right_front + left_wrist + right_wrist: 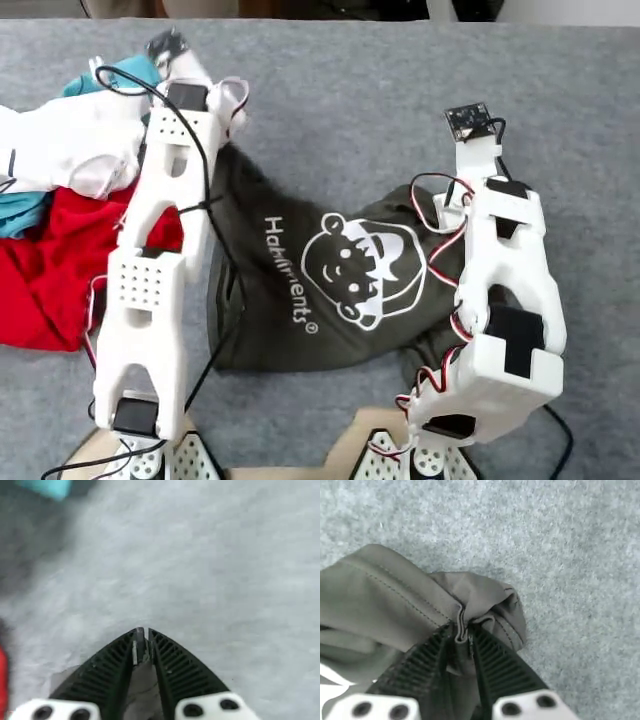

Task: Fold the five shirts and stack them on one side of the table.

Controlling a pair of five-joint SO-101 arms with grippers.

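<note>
A dark olive shirt [300, 290] with a white cartoon print lies spread in the middle of the grey table [380, 90]. My right gripper [464, 632] is shut on a bunched fold of this shirt [385, 605] at its right edge. One corner of the shirt is drawn up to a point toward my left gripper [228, 100] at the far left. In the left wrist view that gripper [141, 640] is shut, with a thin strip of fabric pinched at its tips. A white shirt [60, 145], a teal shirt [110, 75] and a red shirt [50, 270] lie heaped on the left.
The heap of shirts covers the table's left edge, beside the left arm [160, 250]. Bare grey table stretches across the far side and the right. The arms' bases stand at the near edge.
</note>
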